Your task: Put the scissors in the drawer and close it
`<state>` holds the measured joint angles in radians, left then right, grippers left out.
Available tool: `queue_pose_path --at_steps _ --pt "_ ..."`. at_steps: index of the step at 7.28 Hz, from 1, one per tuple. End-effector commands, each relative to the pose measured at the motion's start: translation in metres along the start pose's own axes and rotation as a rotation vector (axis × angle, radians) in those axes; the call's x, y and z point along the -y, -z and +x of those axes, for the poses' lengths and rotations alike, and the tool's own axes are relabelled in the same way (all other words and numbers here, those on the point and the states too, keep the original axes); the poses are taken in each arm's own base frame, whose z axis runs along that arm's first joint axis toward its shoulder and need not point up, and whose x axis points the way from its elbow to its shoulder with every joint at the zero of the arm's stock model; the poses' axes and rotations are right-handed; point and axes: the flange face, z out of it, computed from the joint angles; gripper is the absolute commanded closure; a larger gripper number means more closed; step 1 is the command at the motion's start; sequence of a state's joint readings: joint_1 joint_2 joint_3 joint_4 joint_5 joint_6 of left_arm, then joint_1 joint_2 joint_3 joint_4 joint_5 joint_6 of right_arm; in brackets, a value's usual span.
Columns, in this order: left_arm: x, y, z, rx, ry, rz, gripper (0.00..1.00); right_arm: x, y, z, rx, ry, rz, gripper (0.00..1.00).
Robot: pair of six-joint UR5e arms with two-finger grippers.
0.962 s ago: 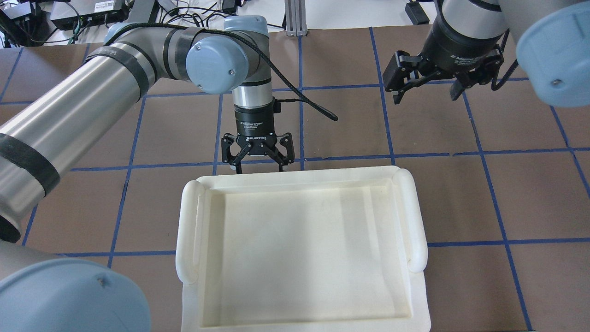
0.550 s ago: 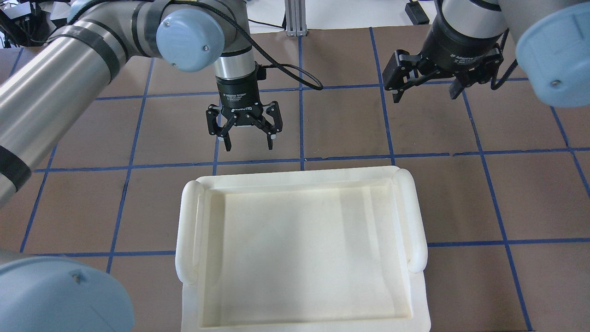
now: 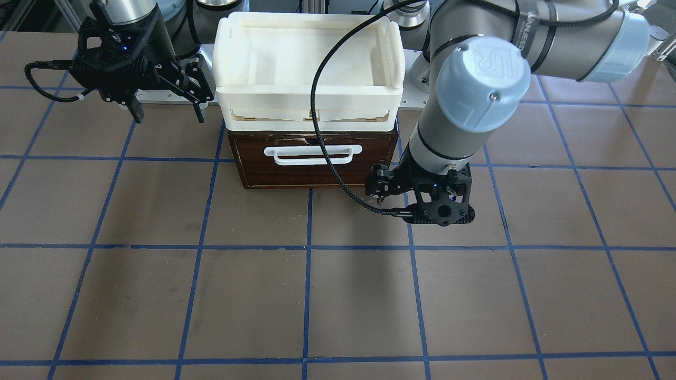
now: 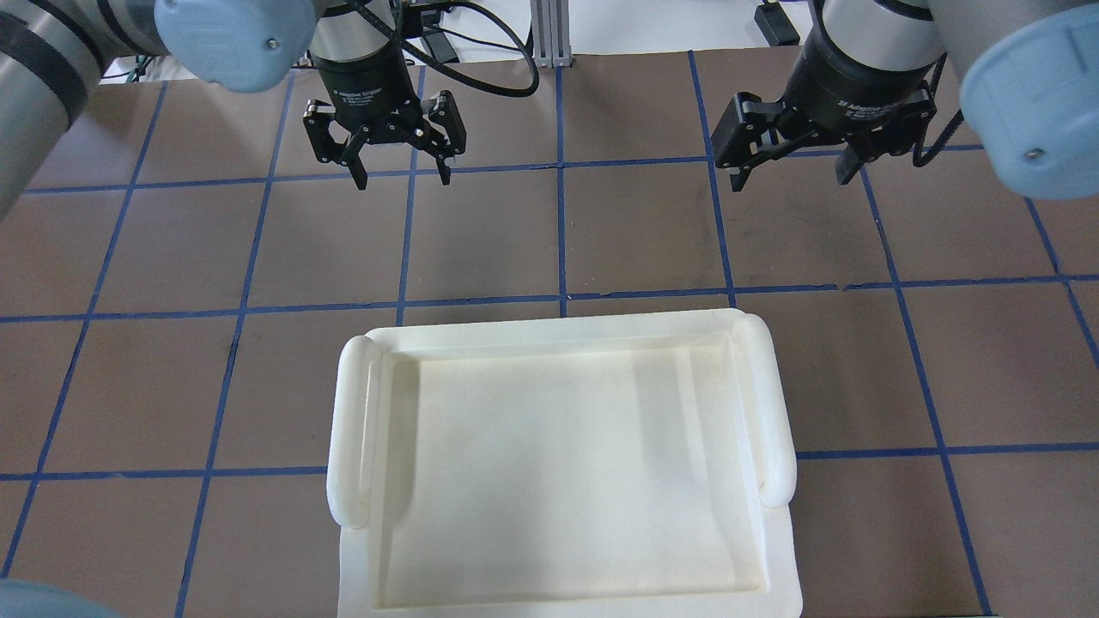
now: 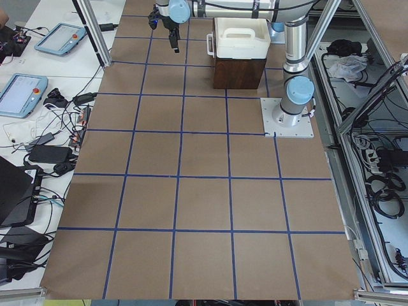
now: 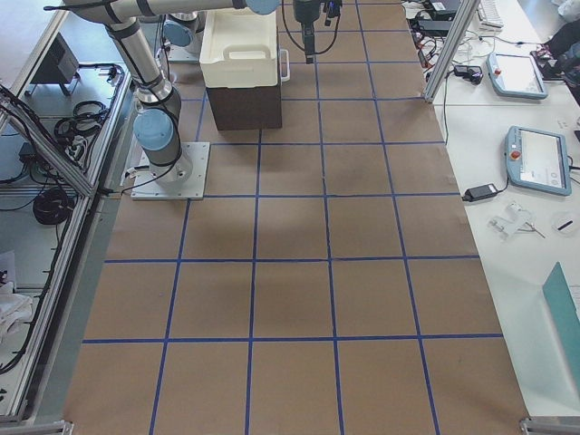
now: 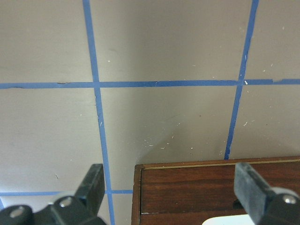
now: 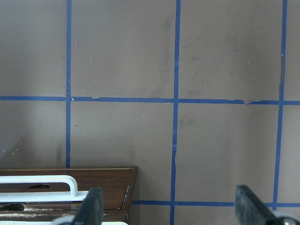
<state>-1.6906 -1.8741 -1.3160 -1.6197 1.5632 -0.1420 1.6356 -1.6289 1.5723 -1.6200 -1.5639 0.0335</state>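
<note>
Drawer: dark brown wooden drawer (image 3: 317, 171), shut, long axis left-right.
Left end effector (image 3: 420, 190): wide, nearer, at its lower right.
Right end effector (image 3: 169, 117): wide, upper left.

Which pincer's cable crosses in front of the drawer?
The left pincer: its black cable loops across the drawer front; the right pincer's lead curls off sideways.
</note>
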Motion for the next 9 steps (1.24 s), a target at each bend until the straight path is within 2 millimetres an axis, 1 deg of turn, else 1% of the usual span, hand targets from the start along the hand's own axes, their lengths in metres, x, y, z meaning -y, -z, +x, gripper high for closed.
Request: queue_pose_path --at_steps 1,2,3,4,5,8,9 --pt "-0.032 0.053 -0.03 -0.001 0.032 0.13 0.0 0.0 0.0 0.0 -0.001 -0.002 0.0 0.0" --pt "-0.049 0.061 -0.035 -0.003 0.035 0.159 0.0 0.0 0.0 0.001 -0.001 -0.004 0.002 0.0" --pt "-0.06 0.051 -0.043 -0.003 0.046 0.172 0.0 0.0 0.0 0.0 -0.001 -0.002 0.0 0.0" --pt "-0.064 0.046 -0.042 -0.009 0.044 0.258 0.0 0.0 0.0 0.001 -0.001 -0.004 -0.001 0.0" --pt "-0.074 0.05 -0.042 -0.009 0.042 0.272 0.0 0.0 0.0 0.001 -0.002 -0.004 0.0 0.0" --pt "-0.084 0.059 -0.044 -0.004 0.045 0.211 0.0 0.0 0.0 0.001 -0.001 -0.004 0.002 0.0" --pt "-0.084 0.06 -0.045 -0.005 0.048 0.212 0.0 0.0 0.0 0.001 -0.001 -0.004 0.0 0.0"
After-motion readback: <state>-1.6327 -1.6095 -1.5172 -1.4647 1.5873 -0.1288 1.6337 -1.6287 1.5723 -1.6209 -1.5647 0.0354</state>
